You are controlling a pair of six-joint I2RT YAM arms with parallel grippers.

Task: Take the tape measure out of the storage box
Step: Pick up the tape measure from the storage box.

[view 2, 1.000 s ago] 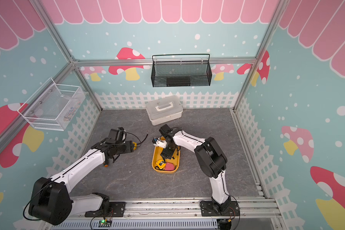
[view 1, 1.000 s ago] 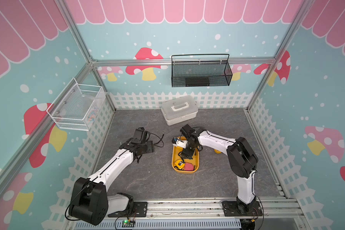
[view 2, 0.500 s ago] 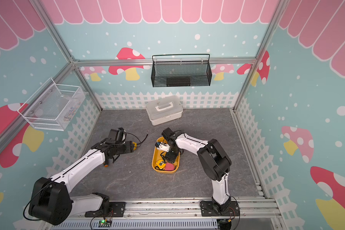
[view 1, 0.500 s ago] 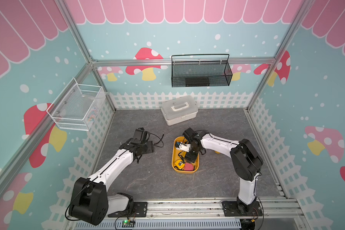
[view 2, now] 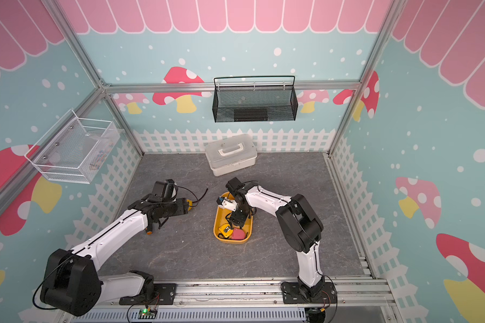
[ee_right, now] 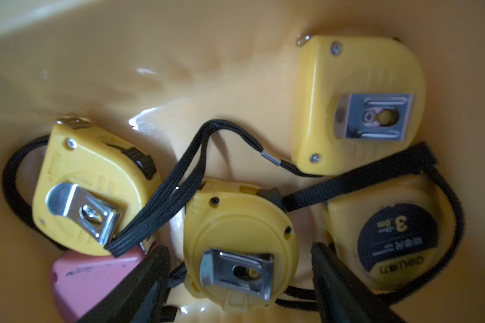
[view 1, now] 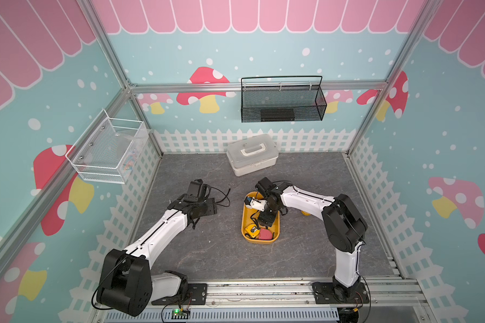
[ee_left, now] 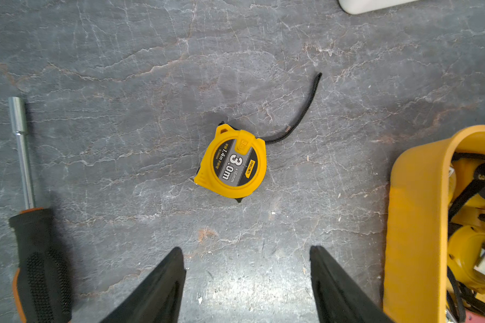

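Note:
The orange-yellow storage box (view 1: 243, 223) (view 2: 215, 223) sits mid-table. My right gripper (view 1: 265, 221) (ee_right: 239, 246) reaches down into it and is open. Its fingers straddle a yellow tape measure (ee_right: 235, 218) lying clip side up, with a small gap on each side. Several more yellow tape measures with black straps lie around it, and one (view 1: 251, 231) shows at the box's near end. My left gripper (view 2: 179, 208) (ee_left: 245, 248) hovers open and empty over the table left of the box. Just beyond its fingertips another yellow tape measure (ee_left: 233, 165) (view 2: 190, 202) lies on the table.
A pink item (ee_right: 95, 276) (view 1: 265, 234) lies in the box's near end. A black-and-orange nut driver (ee_left: 37, 251) lies by the left arm. A white lidded case (view 1: 252, 153) stands behind. Wire baskets (view 1: 282, 103) (view 1: 107, 151) hang on the walls.
My right gripper has shifted only slightly in the box, its open fingers around the clip-side-up tape measure. The left arm has not moved.

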